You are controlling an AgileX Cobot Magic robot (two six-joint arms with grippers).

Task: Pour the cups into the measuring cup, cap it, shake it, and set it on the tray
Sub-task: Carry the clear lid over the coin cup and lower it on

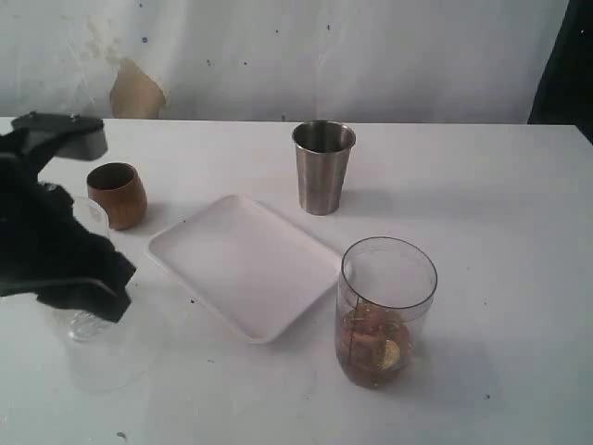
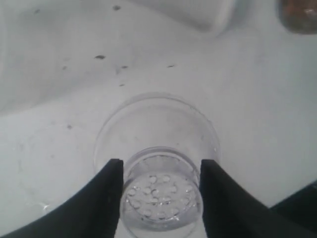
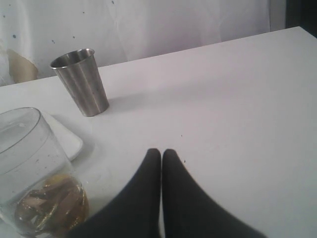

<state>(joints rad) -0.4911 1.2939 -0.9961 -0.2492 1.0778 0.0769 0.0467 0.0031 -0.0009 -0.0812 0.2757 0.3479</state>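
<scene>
My left gripper (image 2: 161, 173) is shut on a clear plastic lid (image 2: 156, 121), one finger on each side of its perforated neck. In the exterior view this gripper (image 1: 82, 298) is well above the table's front left with the lid (image 1: 93, 348) under it. The measuring cup (image 1: 384, 311) stands uncapped at front centre with brown liquid and pieces in its bottom. The steel tumbler (image 1: 323, 167) stands behind the white tray (image 1: 246, 264). The wooden cup (image 1: 118, 195) is left of the tray. My right gripper (image 3: 161, 151) is shut on nothing, over bare table beside the measuring cup (image 3: 34, 173).
A translucent container (image 1: 93, 218) shows partly behind my left arm, next to the wooden cup. A white backdrop closes off the table's far edge. The right wrist view shows the steel tumbler (image 3: 81, 82), a tray corner (image 3: 67, 136) and bare white table beyond.
</scene>
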